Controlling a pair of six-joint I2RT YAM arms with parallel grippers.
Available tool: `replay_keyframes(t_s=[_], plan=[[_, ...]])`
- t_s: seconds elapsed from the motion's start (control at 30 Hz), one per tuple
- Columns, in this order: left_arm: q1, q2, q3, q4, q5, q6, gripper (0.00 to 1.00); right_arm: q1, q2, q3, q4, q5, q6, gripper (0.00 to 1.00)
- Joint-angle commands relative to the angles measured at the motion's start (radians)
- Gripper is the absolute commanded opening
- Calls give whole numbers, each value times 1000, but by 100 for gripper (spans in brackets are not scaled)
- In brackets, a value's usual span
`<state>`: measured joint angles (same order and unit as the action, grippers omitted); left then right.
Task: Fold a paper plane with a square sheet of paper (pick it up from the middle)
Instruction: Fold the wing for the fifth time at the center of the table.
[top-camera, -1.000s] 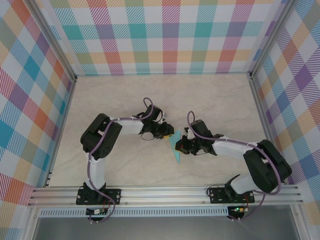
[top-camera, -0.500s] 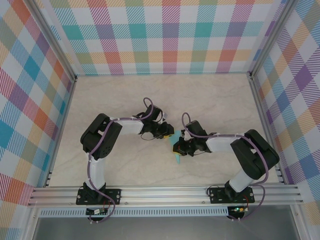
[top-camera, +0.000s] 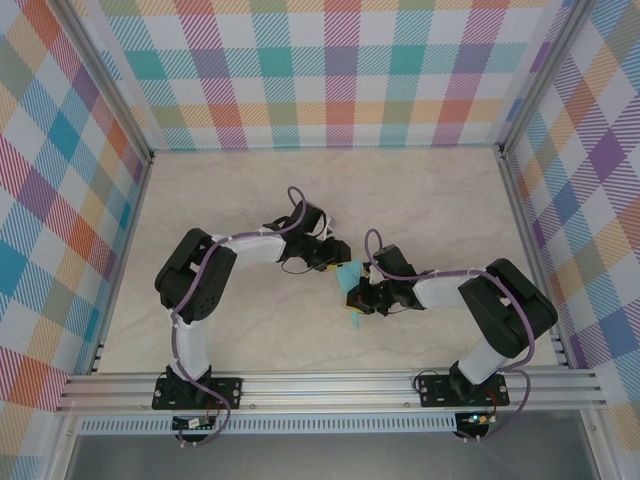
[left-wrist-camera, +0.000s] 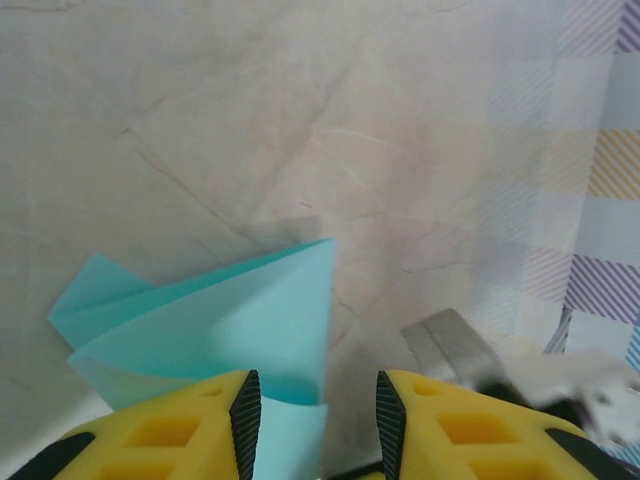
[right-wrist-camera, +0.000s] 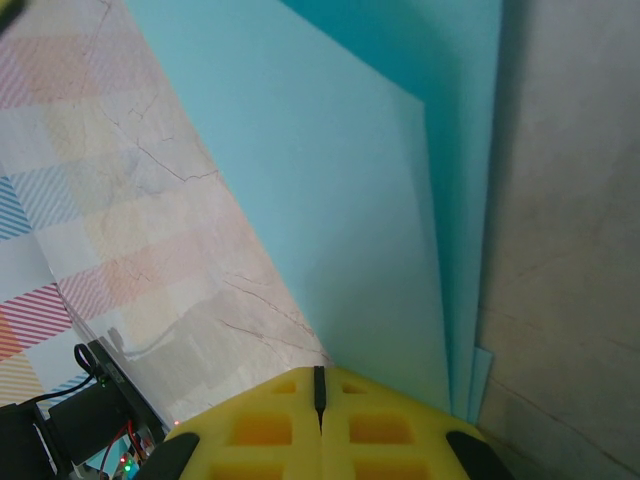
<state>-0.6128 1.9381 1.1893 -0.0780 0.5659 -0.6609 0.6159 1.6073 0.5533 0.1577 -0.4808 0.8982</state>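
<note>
Right arm (top-camera: 470, 290) has tucked in since a second ago, its elbow drawn from the right side toward frame centre. The square sheet of paper (top-camera: 349, 277) shows a shorter patch than before.

Rail (top-camera: 330, 385) runs along the bottom edge and carries both bases.

Right fingers (top-camera: 360, 300) sit mid-frame. In the wrist view they (right-wrist-camera: 260, 420) are pressed together, with folded layers (right-wrist-camera: 340, 200) fanning past the tips to the upper right. Cannot tell whether they nip the paper.

Left fingers (top-camera: 338, 268) are just above and left of them. Close up they (left-wrist-camera: 170, 430) are spread, and the sheet (left-wrist-camera: 230, 320) stands in the gap against the left pad, unclamped.

The paper is at frame centre between both sets of fingers, over the counter (top-camera: 250, 190).

Plaid walls (top-camera: 330, 70) run across the top.
</note>
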Motion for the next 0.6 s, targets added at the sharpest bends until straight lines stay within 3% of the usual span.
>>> replay_keyframes(t_s=[0.0,0.4,0.57], plan=[[2,-88,-14,-5,8,9,39,6,43,-30,-66,37,-9,0],[-46,-33,-97,132,61,-47,36,7,46,-31,-62,39,-2,0],[-43,12,-79,109,-2,-18,34,6,40,-44,-70,37,-7,0]])
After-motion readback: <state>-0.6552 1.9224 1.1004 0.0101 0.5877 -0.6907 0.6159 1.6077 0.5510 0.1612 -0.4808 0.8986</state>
